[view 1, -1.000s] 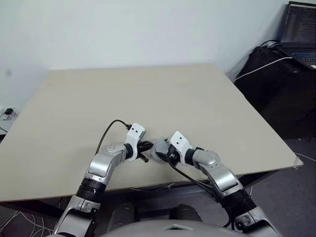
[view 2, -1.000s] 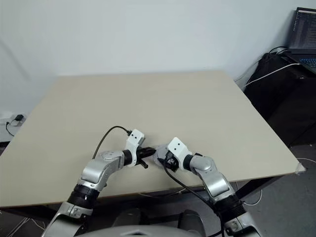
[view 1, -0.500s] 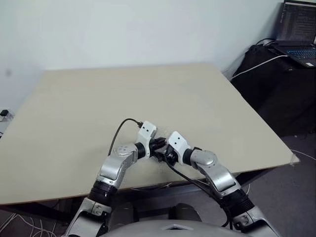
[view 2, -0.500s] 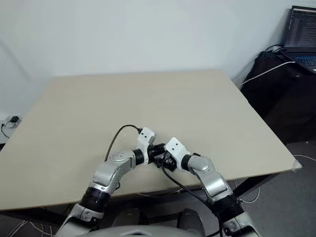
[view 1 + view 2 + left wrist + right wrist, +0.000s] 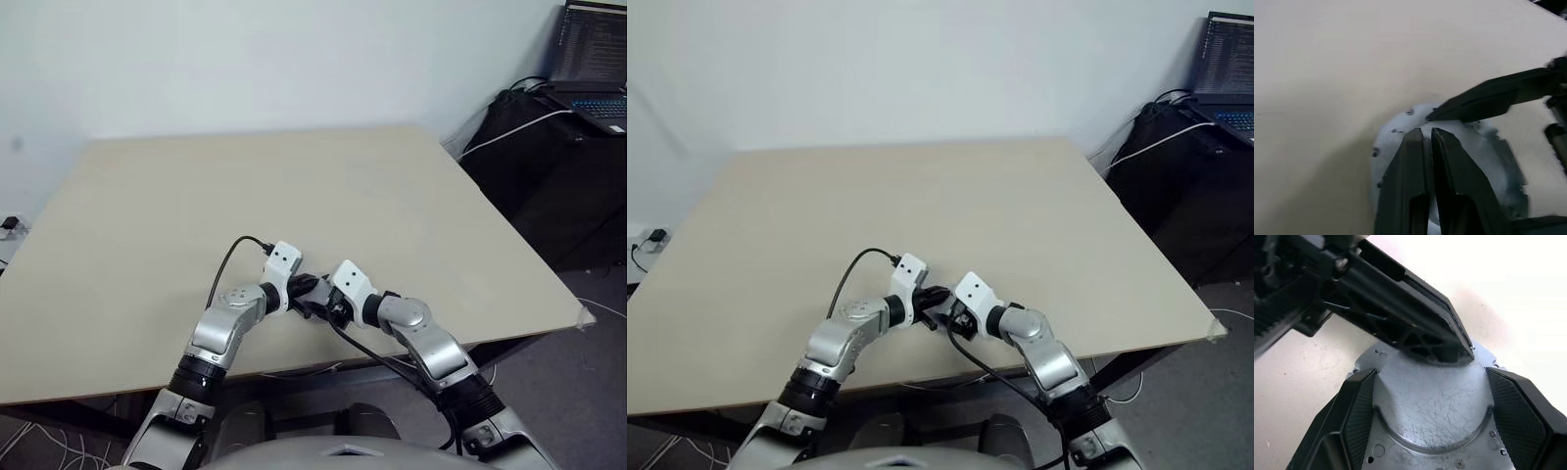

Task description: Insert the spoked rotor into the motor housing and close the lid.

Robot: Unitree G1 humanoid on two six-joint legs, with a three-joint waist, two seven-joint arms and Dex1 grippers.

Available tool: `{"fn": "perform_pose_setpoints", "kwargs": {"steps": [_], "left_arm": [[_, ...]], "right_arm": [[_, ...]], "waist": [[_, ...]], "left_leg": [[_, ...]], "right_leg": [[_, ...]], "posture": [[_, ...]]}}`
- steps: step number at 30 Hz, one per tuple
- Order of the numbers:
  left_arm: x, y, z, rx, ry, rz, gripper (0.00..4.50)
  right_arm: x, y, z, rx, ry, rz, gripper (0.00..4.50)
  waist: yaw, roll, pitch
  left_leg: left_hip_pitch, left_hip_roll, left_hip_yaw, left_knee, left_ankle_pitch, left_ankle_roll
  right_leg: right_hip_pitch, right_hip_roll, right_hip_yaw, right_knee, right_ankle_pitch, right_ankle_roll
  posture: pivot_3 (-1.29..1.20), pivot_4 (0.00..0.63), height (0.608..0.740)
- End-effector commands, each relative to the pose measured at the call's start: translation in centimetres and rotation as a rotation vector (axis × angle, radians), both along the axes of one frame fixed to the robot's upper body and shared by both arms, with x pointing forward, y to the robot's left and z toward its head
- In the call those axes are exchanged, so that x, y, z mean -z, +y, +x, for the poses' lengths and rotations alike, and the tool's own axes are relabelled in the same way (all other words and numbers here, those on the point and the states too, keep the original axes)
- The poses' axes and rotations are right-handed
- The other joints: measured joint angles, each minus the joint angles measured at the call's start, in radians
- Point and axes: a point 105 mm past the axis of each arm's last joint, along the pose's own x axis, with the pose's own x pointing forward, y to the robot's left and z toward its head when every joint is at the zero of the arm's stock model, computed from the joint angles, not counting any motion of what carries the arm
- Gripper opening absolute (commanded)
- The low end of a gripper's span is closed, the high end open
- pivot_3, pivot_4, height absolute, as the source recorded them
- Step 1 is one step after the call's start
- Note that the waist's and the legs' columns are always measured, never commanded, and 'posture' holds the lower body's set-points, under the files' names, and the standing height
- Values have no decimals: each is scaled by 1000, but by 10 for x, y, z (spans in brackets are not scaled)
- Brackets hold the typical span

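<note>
While I find no brand, label or legible writing on anything, I see the right gripper (image 5: 1430, 396) with its fingers spread wide around a scratched pale grey round metal part (image 5: 1432, 406), near the front edge of the table (image 5: 294, 186); which task piece it is I cannot tell. The left gripper (image 5: 1426, 133), fingers pressed together, has its tips on that part. Since a second ago, the left gripper has closed in on the right one.
</note>
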Motion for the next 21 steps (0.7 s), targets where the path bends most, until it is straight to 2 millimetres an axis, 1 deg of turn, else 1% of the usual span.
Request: {"fn": "perform_pose_setpoints", "kwargs": {"steps": [1, 7, 9, 11, 17, 19, 21], "left_arm": [[4, 5, 3, -29, 14, 34, 287], [15, 12, 1, -47, 62, 102, 287], [15, 12, -3, -35, 80, 72, 287], [20, 16, -5, -37, 87, 116, 287], [27, 20, -9, -45, 128, 148, 287], [24, 17, -11, -32, 128, 108, 287], [23, 12, -18, 5, 143, 87, 287]], "right_arm": [[6, -1, -1, -5, 17, -30, 3184], [6, -1, -1, -8, 16, -30, 3184], [5, -1, -1, -7, 16, -30, 3184], [6, -1, -1, -7, 17, -31, 3184], [6, 0, -1, -11, 18, -30, 3184], [6, 0, -1, -12, 18, -31, 3184], [6, 0, -1, -13, 18, -31, 3184]], "waist": [[0, 0, 0], [0, 0, -1], [0, 0, -1], [0, 0, -1], [0, 1, -2], [0, 0, -2], [0, 1, -3]], "left_leg": [[0, 0, 0, 0, 0, 0], [0, 0, 0, 0, 0, 0], [1, 0, 0, 0, 0, 0], [1, 0, 0, 0, 0, 0], [1, 0, 0, 0, 0, 0], [1, 0, 0, 0, 0, 0], [1, 0, 0, 0, 0, 0]], "right_leg": [[0, 0, 0, 0, 0, 0], [0, 0, 0, 0, 0, 0], [1, 0, 0, 0, 0, 0], [1, 0, 0, 0, 0, 0], [1, 0, 0, 0, 0, 0], [1, 0, 0, 0, 0, 0], [1, 0, 0, 0, 0, 0]], "posture": [[0, 0, 740], [0, 0, 740], [0, 0, 740], [0, 0, 740], [0, 0, 740], [0, 0, 740], [0, 0, 740]]}}
